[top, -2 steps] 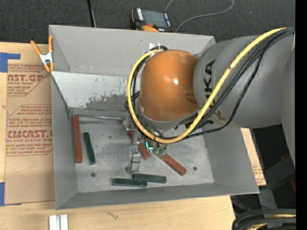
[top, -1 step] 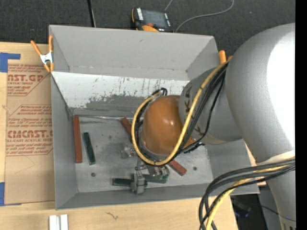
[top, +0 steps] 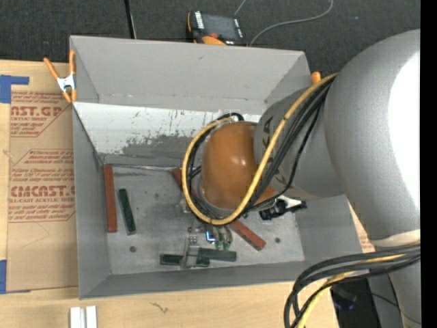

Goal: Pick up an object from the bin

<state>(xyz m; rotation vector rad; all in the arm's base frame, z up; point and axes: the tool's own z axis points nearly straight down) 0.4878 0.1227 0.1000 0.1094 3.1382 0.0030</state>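
Picking is not done yet, as far as I can see. The pincer [top: 203, 241] is low down in the grey bin [top: 184, 80], close to the floor, under the round orange cover [top: 229, 166] on the arm. I cannot tell if the pincer is spread or pressed together, and I cannot see anything pinched in it. Nothing is lifted off the floor. The thing closest to it is a short dark green bar [top: 220, 255], which lies flat just beside the pincer, on the side near the front wall. I think this is the one to grab, but that is only my guess. What is left: close on a thing, then lift it up and out. A second green bar [top: 172, 258] lies near the pincer too, a bit more away from the arm. A red-brown stick [top: 250, 238] lies close on the arm's side, partly under the cover. Well apart from the pincer, far from the arm, a long orange-brown stick [top: 109, 200] and a dark green stick [top: 126, 212] lie side by side. The two green bars are so close together that the pincer might bump one while it grabs the other. The looped cables [top: 188, 183] and the cover hide much of the floor behind the pincer.
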